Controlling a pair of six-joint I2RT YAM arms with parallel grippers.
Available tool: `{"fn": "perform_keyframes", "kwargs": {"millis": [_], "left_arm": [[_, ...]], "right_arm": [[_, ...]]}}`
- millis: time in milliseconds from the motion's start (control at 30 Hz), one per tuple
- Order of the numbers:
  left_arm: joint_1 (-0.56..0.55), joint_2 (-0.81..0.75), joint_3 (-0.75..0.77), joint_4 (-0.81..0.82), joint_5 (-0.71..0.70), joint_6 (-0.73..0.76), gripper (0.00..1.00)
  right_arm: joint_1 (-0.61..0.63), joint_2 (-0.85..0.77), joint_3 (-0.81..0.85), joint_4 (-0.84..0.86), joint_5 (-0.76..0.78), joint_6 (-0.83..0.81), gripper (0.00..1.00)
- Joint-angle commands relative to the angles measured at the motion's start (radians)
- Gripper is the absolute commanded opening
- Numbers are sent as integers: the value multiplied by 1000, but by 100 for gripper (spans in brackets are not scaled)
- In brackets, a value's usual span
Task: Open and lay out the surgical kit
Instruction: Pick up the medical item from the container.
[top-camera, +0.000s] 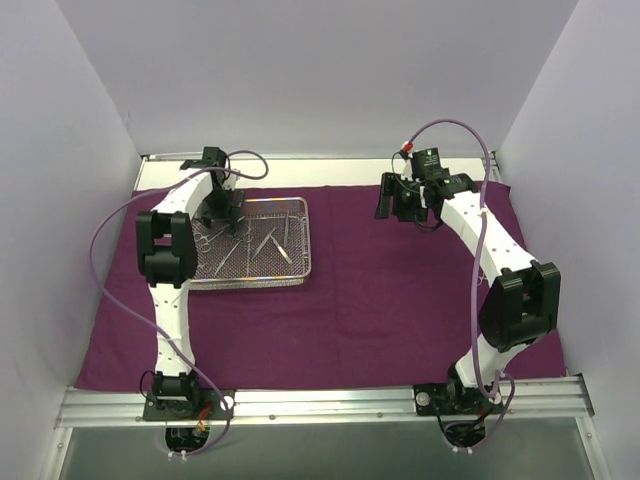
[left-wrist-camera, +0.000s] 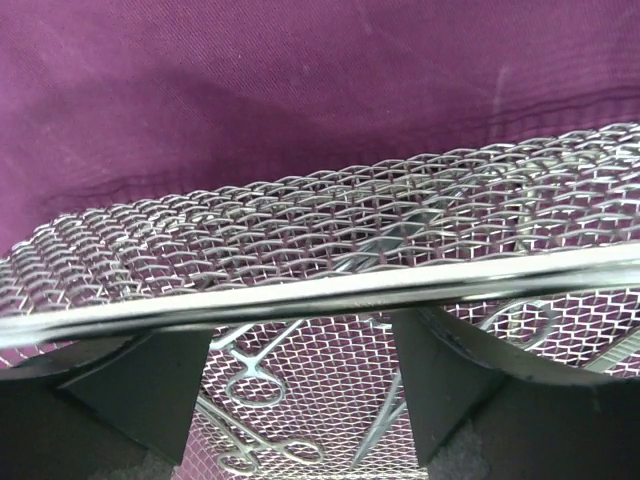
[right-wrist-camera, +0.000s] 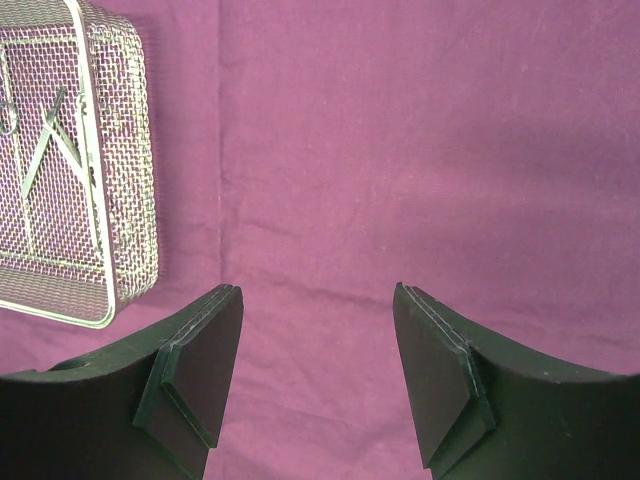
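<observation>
Purple cloth (top-camera: 400, 300), tray (top-camera: 272, 274) beneath left gripper (top-camera: 222, 220)

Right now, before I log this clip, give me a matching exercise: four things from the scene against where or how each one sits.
Column one:
1. left hand
2. right hand
3. mesh tray
4. instruments

Column two:
A. open above bare cloth
B. lying inside the tray
C. open over the tray
D. resting on the cloth's left half

Pairs: 1-C, 2-A, 3-D, 4-B
</observation>
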Motion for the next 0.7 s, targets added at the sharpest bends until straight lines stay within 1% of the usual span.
{"fn": "perform_keyframes", "kwargs": {"millis": [0, 33, 67, 100, 167, 200, 267, 300, 333, 433, 500, 533, 667], "left_arm": [[-23, 74, 23, -41, -70, -36, 76], [-26, 89, 31, -64, -87, -52, 71], [-26, 106, 43, -92, -69, -66, 66], [-25, 100, 32, -101, -69, -113, 60], [-28, 85, 5, -86, -76, -135, 54], [-28, 82, -5, -86, -75, -148, 47], [-28, 91, 6, -114, -60, -153, 41], [-28, 91, 6, -117, -55, -147, 36], [-28, 90, 0, -117, -49, -141, 30], [-29, 76, -12, -112, -24, -130, 19], [-28, 48, -12, -115, -12, -127, 6], [-28, 36, -9, -118, -12, -127, 3], [-16, -42, -8, -132, 0, -155, 2]], "right_arm": [[3, -40, 3, 7, -9, 1, 62], [3, -42, 3, 5, -2, 0, 62], [3, -42, 6, 4, 2, 0, 62], [3, -45, 12, 4, 5, 0, 62], [3, -49, 15, 4, 12, 3, 62], [3, -55, 17, 4, 14, 4, 62], [3, -62, 17, 7, 18, 12, 62], [3, -77, 11, 12, 17, 18, 63], [3, -83, -1, 27, 15, 30, 63], [3, -103, -20, 42, 6, 49, 63], [5, -108, -29, 44, 8, 52, 63], [5, -108, -31, 45, 11, 52, 63], [5, -105, -18, 36, 18, 47, 63]]}}
